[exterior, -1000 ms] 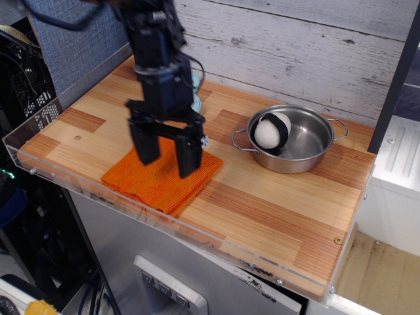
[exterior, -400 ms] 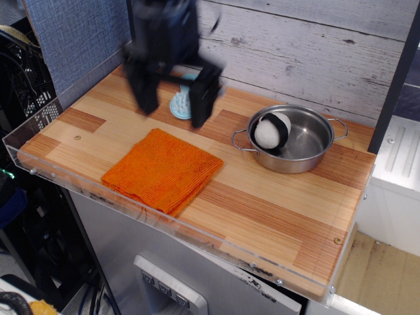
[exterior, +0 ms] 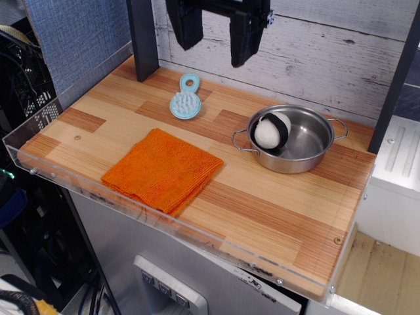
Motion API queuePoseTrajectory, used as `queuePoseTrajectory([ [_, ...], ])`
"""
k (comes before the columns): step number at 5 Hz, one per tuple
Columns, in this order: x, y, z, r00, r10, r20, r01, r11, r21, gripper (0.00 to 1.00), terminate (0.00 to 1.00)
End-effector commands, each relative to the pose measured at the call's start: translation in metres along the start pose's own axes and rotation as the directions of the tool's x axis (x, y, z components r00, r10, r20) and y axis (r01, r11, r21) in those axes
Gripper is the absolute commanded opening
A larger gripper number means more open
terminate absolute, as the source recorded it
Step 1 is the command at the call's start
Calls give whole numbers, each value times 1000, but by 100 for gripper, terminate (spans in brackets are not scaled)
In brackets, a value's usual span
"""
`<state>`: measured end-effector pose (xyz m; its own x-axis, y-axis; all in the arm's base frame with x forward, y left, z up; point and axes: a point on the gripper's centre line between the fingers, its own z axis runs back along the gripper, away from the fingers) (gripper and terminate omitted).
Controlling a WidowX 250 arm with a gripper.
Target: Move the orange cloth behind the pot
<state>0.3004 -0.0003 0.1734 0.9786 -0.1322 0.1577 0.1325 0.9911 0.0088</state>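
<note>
Nothing looks done yet: orange cloth (exterior: 163, 170) lies lower left, pot (exterior: 291, 138) at right, and the spread, empty gripper (exterior: 215, 33) hangs top centre, partly cropped.

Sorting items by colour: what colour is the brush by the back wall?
Light blue; the brush shows clearly in observation.image.

Terry cloth (exterior: 163, 170) (shiny steel pot (exterior: 289, 140))
</note>
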Motion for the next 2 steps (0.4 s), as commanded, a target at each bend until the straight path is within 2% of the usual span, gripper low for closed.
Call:
queuePoseTrajectory([
  [1,-1,-3,14,999,-32,11,32,999,9,100,0],
  [2,-1,-3,14,999,-32,11,32,999,9,100,100],
])
